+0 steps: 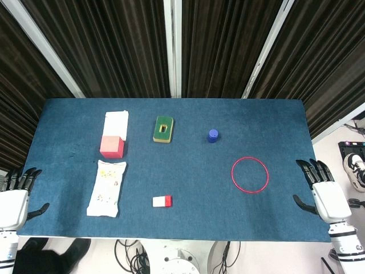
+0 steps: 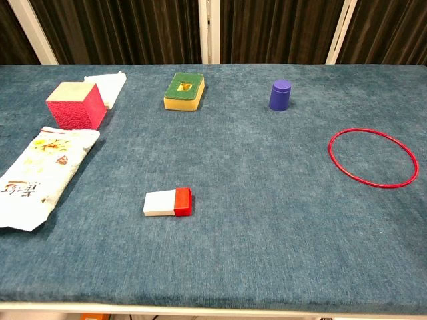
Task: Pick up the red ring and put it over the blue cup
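A thin red ring (image 1: 250, 174) (image 2: 372, 158) lies flat on the blue table at the right. The small blue cup (image 1: 213, 135) (image 2: 280, 95) stands upside down behind it and to its left, well apart from it. My right hand (image 1: 323, 191) hovers at the table's right edge, just right of the ring, fingers spread and empty. At the left edge my left hand (image 1: 16, 197) is open too, holding nothing. Neither hand shows in the chest view.
On the table (image 1: 188, 222): a green and yellow sponge (image 1: 163, 129), a red cube (image 1: 112, 146) before a white cloth (image 1: 116, 123), a white snack packet (image 1: 108, 188), and a white and red block (image 1: 162, 201) near the front.
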Controlling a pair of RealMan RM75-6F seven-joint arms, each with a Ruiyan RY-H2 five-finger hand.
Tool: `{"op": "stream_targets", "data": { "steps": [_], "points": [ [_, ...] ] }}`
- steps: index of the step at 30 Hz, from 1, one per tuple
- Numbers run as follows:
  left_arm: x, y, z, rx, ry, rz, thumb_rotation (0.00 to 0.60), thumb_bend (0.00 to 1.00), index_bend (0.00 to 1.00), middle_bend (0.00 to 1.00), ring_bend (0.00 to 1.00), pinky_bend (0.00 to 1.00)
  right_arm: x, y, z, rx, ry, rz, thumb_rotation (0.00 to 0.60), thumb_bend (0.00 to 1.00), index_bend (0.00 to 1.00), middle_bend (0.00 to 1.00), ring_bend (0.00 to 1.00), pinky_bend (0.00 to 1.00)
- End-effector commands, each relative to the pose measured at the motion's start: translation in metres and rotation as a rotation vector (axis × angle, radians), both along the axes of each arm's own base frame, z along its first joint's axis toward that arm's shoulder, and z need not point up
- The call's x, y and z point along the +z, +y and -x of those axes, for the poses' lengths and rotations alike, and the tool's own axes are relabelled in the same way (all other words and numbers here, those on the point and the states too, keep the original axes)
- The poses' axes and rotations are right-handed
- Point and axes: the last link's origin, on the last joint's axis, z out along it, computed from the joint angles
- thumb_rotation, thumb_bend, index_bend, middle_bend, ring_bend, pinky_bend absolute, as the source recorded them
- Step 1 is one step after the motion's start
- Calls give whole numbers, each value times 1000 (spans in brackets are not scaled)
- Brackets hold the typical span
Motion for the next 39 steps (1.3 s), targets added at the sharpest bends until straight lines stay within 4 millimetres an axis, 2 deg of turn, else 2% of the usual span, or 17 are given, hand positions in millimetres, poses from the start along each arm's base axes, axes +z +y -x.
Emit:
{"op": "stream_targets", "data": {
  "steps": [1, 6, 9, 13, 19, 23, 27, 39],
  "points": [
    [-1, 0, 1, 7, -1, 5, 600, 126, 149, 111, 15, 0, -1, -1, 0, -2, 1, -3, 600, 182, 44, 112, 0, 0],
    [-2, 0, 1, 9, -1, 10, 600, 126, 149, 111, 14, 0, -5, -2, 0, -3, 7, -29, 600, 187, 44, 116, 0, 0],
    [-2, 0, 0, 7, -4, 10, 600, 126, 149, 111, 15, 0, -16, -5, -2, 6, 29, -95, 600, 175, 58, 130, 0, 0],
    [-4, 0, -1, -1, -10, 12, 600, 126, 149, 111, 14, 0, -39, -13, -2, 14, 80, -225, 600, 196, 240, 164, 0, 0],
    [-5, -1, -2, -3, -11, 16, 600, 126, 149, 111, 15, 0, -75, -32, -1, 59, 162, -307, 600, 228, 371, 174, 0, 0],
    [-5, -3, -2, -2, -12, 16, 600, 126, 149, 111, 15, 0, -98, -42, 1, 88, 203, -330, 600, 233, 394, 155, 0, 0],
    [-5, -4, 0, 6, -14, 16, 600, 126, 149, 111, 15, 0, -112, -46, 6, 88, 212, -338, 600, 250, 412, 152, 0, 0],
    [-6, -3, 3, 11, -18, 19, 600, 126, 149, 111, 15, 0, -131, -56, 10, 79, 177, -336, 600, 300, 460, 153, 0, 0]
  ]
}}
